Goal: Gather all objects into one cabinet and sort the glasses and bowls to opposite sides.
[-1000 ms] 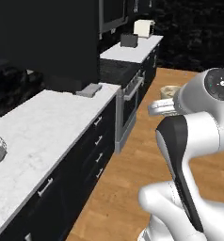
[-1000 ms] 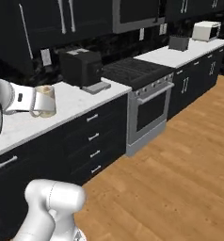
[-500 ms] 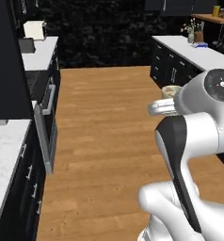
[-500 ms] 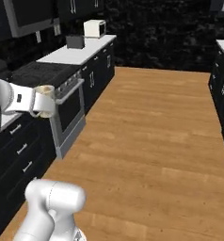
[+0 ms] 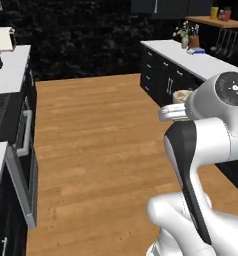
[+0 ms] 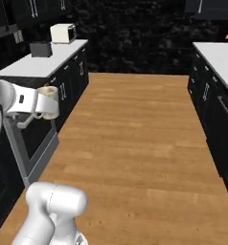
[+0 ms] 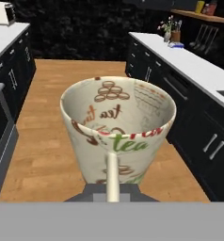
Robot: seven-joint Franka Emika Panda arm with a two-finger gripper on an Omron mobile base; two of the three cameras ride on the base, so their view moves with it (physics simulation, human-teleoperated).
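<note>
Hand (image 6: 43,104) clamps the speckled cup (image 7: 117,134), upright, above the floor (image 5: 96,130) left of the right desk (image 7: 189,61). Should the base swing hard, that thin rim grip could slip and drop it.

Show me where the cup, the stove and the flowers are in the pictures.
cup (image 7: 116,136), hand view, on its printed front wall.
stove (image 6: 32,139), right base view, on its dark oven door.
flowers (image 7: 168,23), hand view, on the blooms.
</note>
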